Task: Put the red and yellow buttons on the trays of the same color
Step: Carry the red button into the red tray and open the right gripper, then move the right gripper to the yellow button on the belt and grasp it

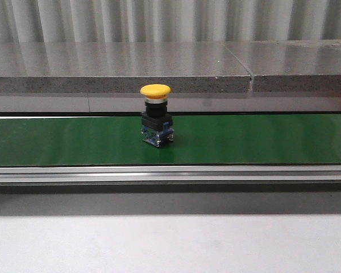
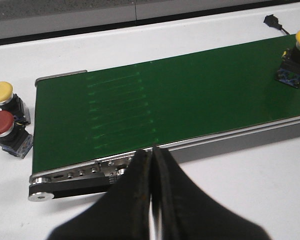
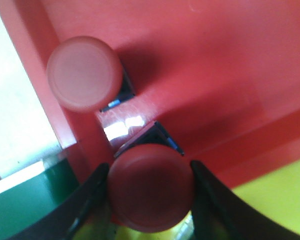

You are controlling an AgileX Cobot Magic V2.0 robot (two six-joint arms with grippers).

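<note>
Gripping a domed red button (image 3: 151,187) over the glossy red tray (image 3: 205,60), the right claw (image 3: 149,192) pinches its cap; the left claw (image 2: 152,200) is pressed together. A mushroom-capped yellow button (image 1: 156,114) stands on the matte green belt (image 1: 261,139).

Factory-style test bench: green conveyor belt (image 1: 261,139); corrugated metal wall (image 1: 159,20)

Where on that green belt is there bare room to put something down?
Most of the green belt is bare: the whole stretch from its roller end to the lone yellow button standing near the other end. It is crowded just off the roller end, where a yellow-capped button and a red-capped button stand close together on the white table.
</note>
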